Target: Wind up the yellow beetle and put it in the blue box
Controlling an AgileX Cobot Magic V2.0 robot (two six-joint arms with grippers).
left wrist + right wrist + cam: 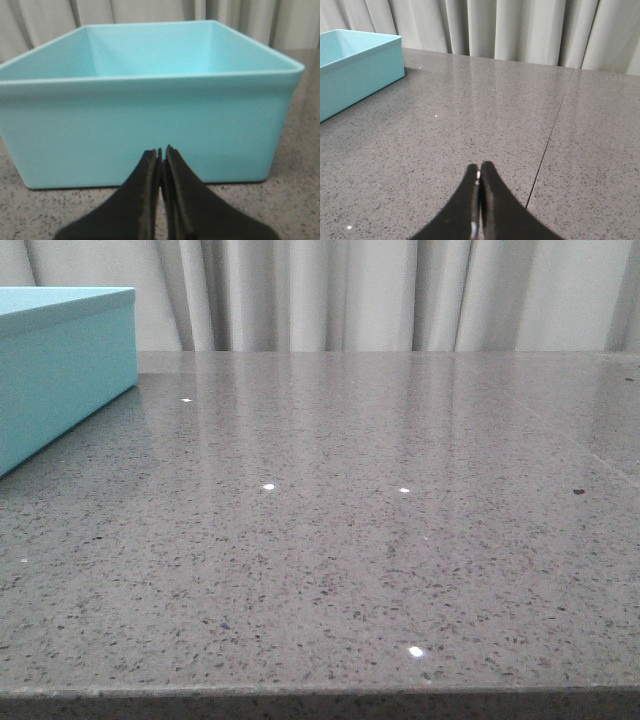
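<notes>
The blue box stands at the far left of the grey table in the front view. In the left wrist view the blue box is open-topped and looks empty, just ahead of my left gripper, which is shut on nothing. It also shows at the left of the right wrist view. My right gripper is shut and empty over bare table, well to the right of the box. The yellow beetle is out of view in all frames. Neither gripper shows in the front view.
The speckled grey stone table has a front edge at the bottom of the front view. A thin seam runs across the tabletop beside my right gripper. Pale curtains hang behind the table.
</notes>
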